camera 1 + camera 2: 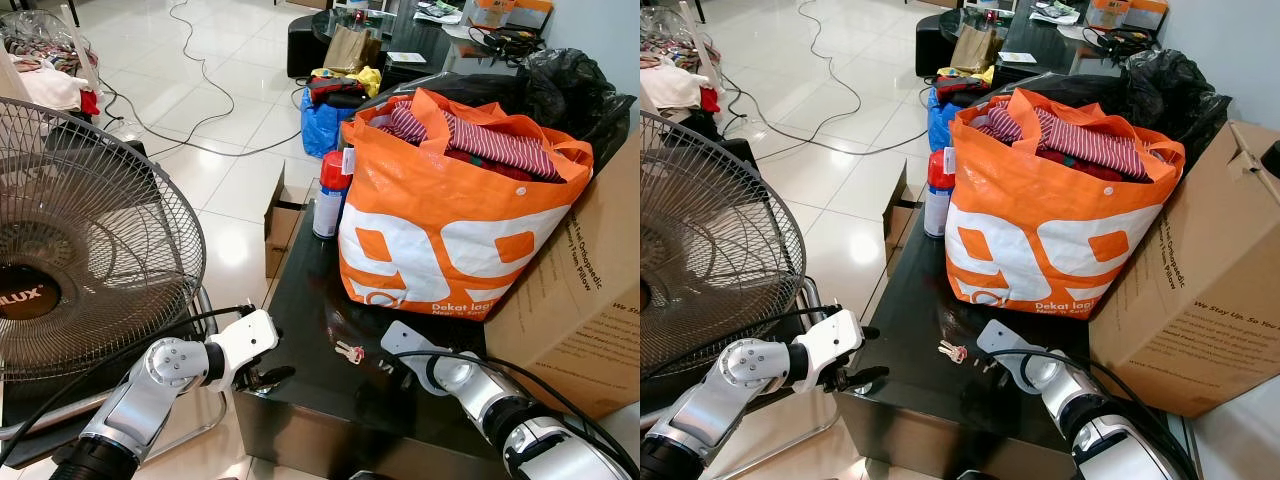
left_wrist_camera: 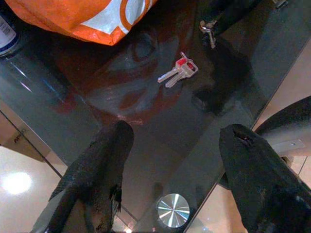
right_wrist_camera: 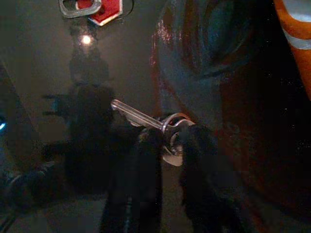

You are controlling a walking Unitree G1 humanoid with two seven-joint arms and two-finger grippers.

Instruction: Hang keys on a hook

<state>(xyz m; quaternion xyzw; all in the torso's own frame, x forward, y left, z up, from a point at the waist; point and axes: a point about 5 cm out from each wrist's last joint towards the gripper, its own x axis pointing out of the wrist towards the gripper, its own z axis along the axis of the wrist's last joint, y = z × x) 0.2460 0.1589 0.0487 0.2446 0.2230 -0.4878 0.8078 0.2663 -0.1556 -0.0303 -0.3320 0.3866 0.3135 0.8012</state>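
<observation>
A small bunch of silver keys with a red tag [image 1: 350, 351] lies flat on the black glass table [image 1: 300, 330], near its front edge. My right gripper [image 1: 388, 366] hovers low over the table just right of that bunch. In the right wrist view it [image 3: 170, 143] is shut on a separate silver key [image 3: 141, 118], pinched at its ring. My left gripper [image 1: 268, 379] hangs at the table's front left corner. Its two fingers [image 2: 104, 160] stand wide apart, open, pointing toward the red-tagged keys [image 2: 179, 73] with nothing between them.
A big orange bag of clothes [image 1: 450, 220] fills the table's middle, with a spray can [image 1: 330, 195] behind its left side. A cardboard box [image 1: 590, 300] stands on the right and a standing fan [image 1: 70, 250] close on the left. Cables cross the tiled floor.
</observation>
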